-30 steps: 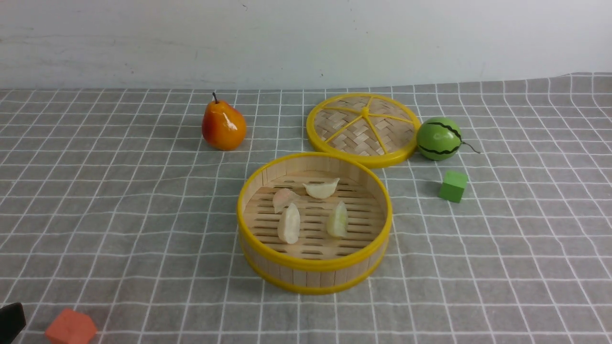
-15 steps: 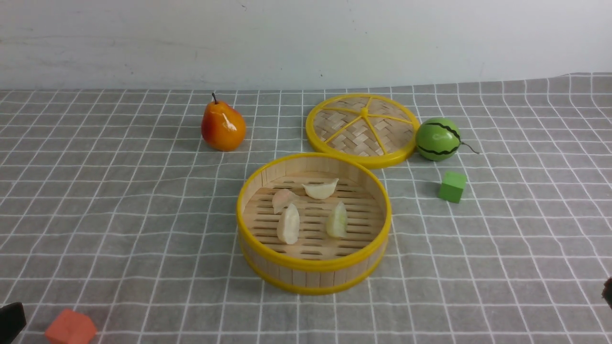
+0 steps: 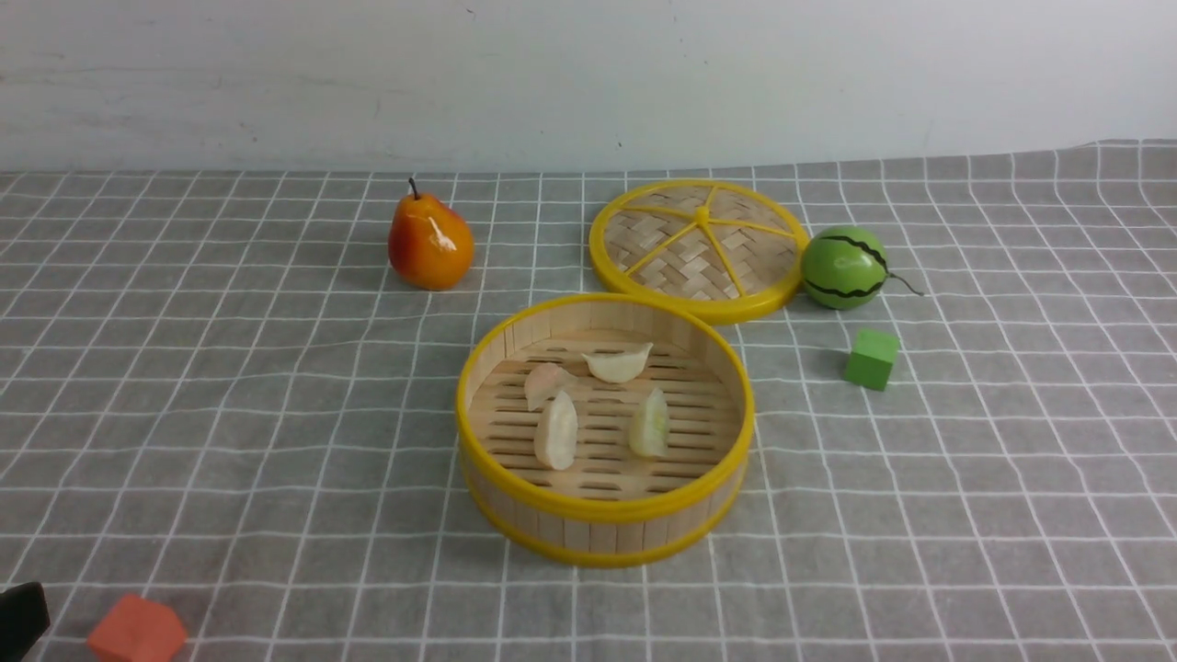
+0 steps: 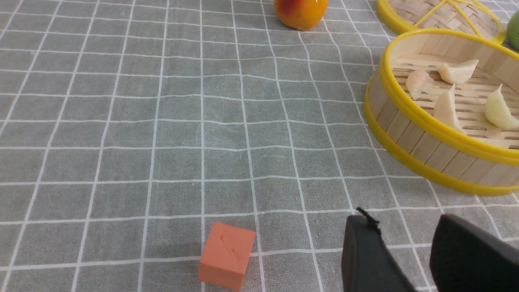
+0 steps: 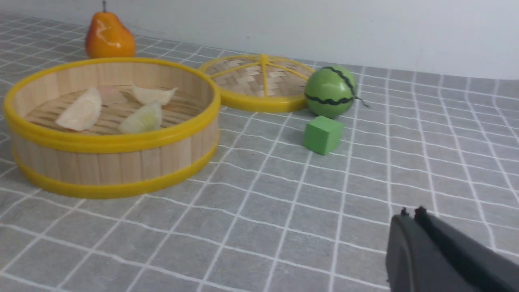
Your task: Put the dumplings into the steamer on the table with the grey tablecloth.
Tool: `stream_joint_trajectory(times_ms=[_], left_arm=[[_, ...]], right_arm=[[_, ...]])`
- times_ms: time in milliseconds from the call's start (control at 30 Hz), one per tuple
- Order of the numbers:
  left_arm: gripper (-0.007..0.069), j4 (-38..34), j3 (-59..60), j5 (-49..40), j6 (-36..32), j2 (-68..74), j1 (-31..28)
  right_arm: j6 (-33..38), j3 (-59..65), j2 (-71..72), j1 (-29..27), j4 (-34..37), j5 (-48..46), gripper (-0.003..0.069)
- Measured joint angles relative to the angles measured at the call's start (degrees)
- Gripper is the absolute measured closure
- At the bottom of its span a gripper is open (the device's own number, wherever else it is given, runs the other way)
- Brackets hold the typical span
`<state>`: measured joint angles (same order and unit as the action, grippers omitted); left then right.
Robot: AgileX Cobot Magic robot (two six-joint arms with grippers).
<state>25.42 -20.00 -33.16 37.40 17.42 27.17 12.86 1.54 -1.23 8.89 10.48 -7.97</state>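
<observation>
Bamboo steamer sits mid-worktop on the grey tablecloth w/ all four dumplings on its slatted floor, so loading looks done, imo. Left pincer hangs low near the orange block, jaws apart, empty; right pincer clenched, holding nothing. No dumpling left outside in any view; next move prob just needs arms parked clear.

Even, bright, diffuse light is falling from above.
Soft shadows are pooling close under the pear, steamer and cube; a small glare spot is showing on the pear. The front view is staying sharp; in the wrist views the near gripper fingers are blurring.
</observation>
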Motion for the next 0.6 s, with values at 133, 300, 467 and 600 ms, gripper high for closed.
stream_joint_trajectory(times_ms=[133,300,467,600], left_arm=[[0.0387,-0.07,0.0,-0.05,0.0,-0.03,0.0],[0.0387,-0.07,0.0,-0.03,0.0,-0.03,0.0],[0.0387,-0.07,0.0,-0.1,0.0,-0.03,0.0],[0.0387,-0.07,0.0,-0.1,0.0,-0.03,0.0]], right_arm=[[-2.19,0.0,1.78,-4.88,-0.95,-8.48,0.0665],[-7.91,-0.39,1.85,-7.26,-3.53,-13.17,0.0662],[-8.96,-0.46,1.85,-7.26,-3.9,-13.57,0.0663],[-9.08,-0.46,1.85,-7.26,-3.9,-13.58,0.0662]])
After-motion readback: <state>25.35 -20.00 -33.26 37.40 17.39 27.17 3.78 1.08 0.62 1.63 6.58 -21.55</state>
